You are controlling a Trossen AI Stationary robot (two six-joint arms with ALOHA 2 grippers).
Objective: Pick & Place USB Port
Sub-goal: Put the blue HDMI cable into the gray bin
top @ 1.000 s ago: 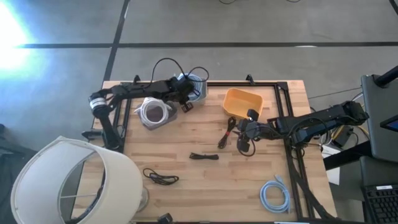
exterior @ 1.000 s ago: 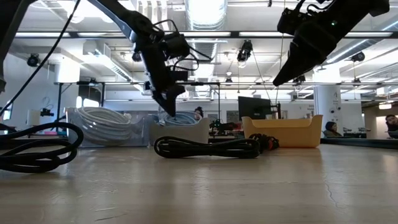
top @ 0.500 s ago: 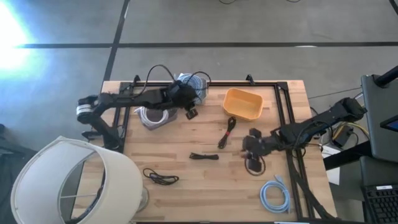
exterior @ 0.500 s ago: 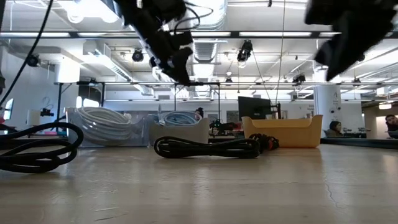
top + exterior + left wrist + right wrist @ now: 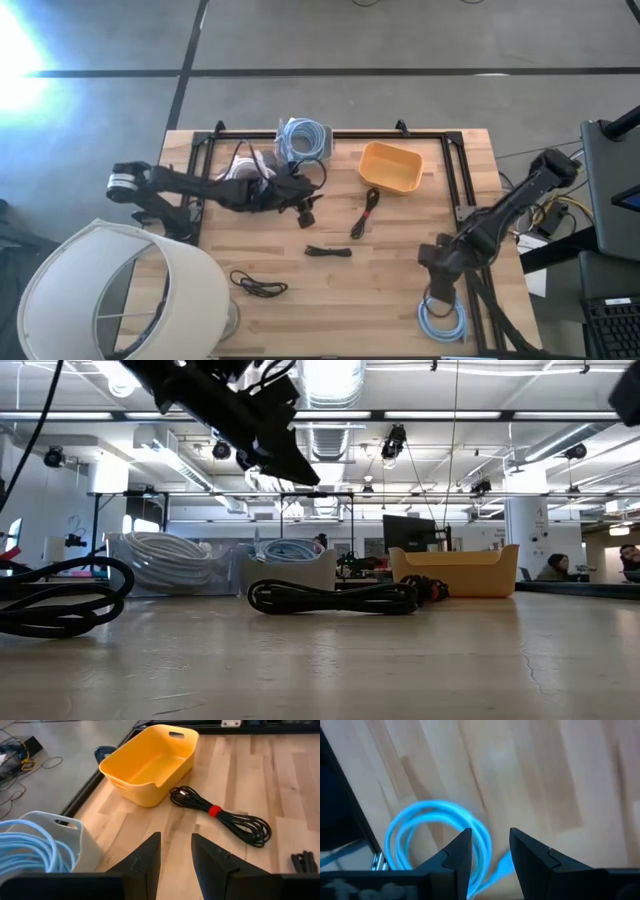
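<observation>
Above the desk (image 5: 400, 290), the left pincer (image 5: 306, 211) is hovering with fingers parted, empty. The right pincer (image 5: 438, 285) is hanging, parted and empty, over the blue cable coil (image 5: 441, 316).

In the high view, the bin (image 5: 391, 166) sits upper centre-right on the table (image 5: 340, 290); a cable bundle (image 5: 363, 214) lies just below it, a cable coil (image 5: 442, 316) at lower right.
</observation>
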